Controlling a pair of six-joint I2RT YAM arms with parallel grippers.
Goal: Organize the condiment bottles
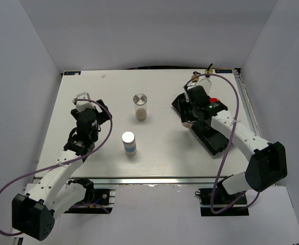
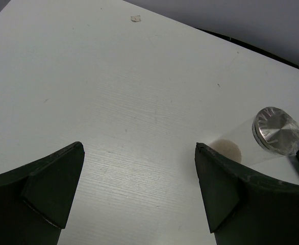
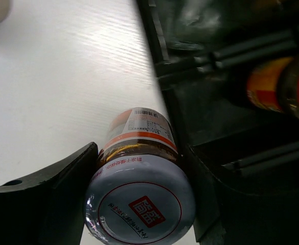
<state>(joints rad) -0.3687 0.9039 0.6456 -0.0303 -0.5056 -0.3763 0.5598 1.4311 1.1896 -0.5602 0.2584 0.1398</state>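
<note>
My right gripper [image 1: 189,121] [image 3: 141,153] is shut on a silver-lidded jar [image 3: 139,148] with dark contents and an orange-and-white label, at the left edge of the black tray [image 1: 213,140]. A red-lidded dark jar [image 1: 216,100] [image 3: 282,84] stands in the tray. Two tall clear bottles with gold pourers [image 1: 203,79] stand at the tray's far end. A silver-lidded clear bottle [image 1: 140,106] [image 2: 272,132] with beige contents and a blue-labelled silver-lidded bottle [image 1: 128,143] stand mid-table. My left gripper [image 1: 91,102] [image 2: 139,153] is open and empty, left of them.
The black compartment tray [image 3: 205,102] runs diagonally on the right side of the white table [image 1: 159,153]. Grey walls close in the back and both sides. A small scrap [image 2: 135,18] lies near the far left edge.
</note>
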